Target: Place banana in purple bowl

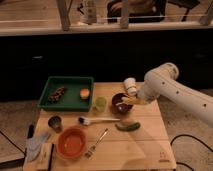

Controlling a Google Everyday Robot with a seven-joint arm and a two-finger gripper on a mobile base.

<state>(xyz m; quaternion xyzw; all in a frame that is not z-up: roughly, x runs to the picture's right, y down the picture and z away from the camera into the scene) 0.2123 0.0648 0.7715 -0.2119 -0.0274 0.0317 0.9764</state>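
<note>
1. Claw [135, 98]: on the end of the single white arm, which reaches in from 3 o'clock. It sits at the right rim of the purple bowl, closed around the banana.
2. Banana [128, 101]: pale yellow, held at the claw tip. Its long axis runs roughly 3 to 9 o'clock, and the free end points out over the bowl.
3. Purple bowl [116, 106]: stands on the wooden surface [147, 145], directly at the claw's 9 o'clock and slightly below it. The banana's free end overlaps the bowl's opening; whether it touches the rim cannot be told.
4. Governing relation: judged, the bowl's centre lies along the banana's own axis, so a short shift toward 9 o'clock and a release should seat it.
5. Nearby: a green vegetable [127, 126] lies at the bowl's 6 o'clock, apart from it.
</note>
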